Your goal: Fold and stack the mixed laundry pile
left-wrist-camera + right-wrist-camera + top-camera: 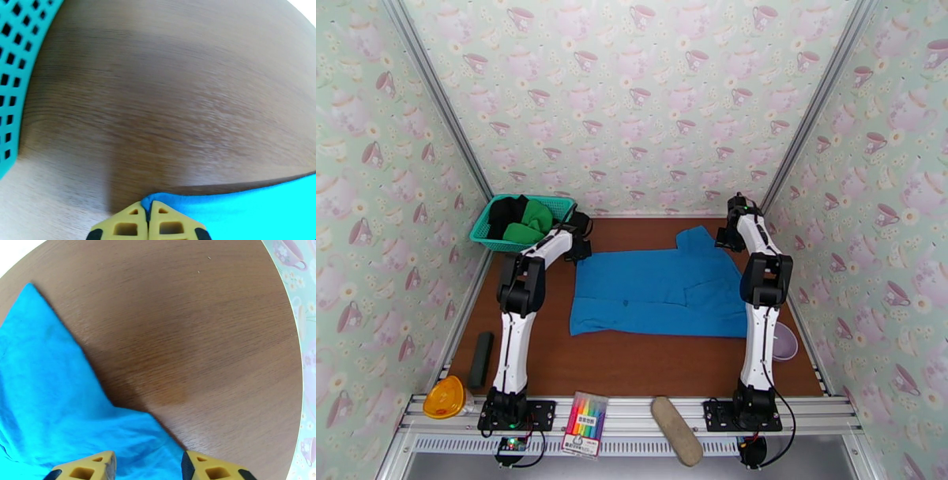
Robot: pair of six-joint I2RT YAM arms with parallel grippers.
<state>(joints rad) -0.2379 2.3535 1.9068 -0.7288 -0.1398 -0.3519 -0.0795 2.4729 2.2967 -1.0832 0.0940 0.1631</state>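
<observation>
The bright blue cloth shirt [656, 288] lies spread nearly flat, with a few soft folds, across the middle of the brown wooden desk [632, 363]. The green cloth garment [531, 223] and the black cloth garment [504, 213] sit bunched in the teal plastic mesh basket [479, 229] at the far left corner. Bare desk runs along the shirt's near hem and beyond its far edge, with the basket near its far left corner. The left gripper [148, 207] is pressed together, pinching that corner's edge, and the right gripper [149, 461] is spread over the far right cloth; I cannot tell if it touches.
</observation>
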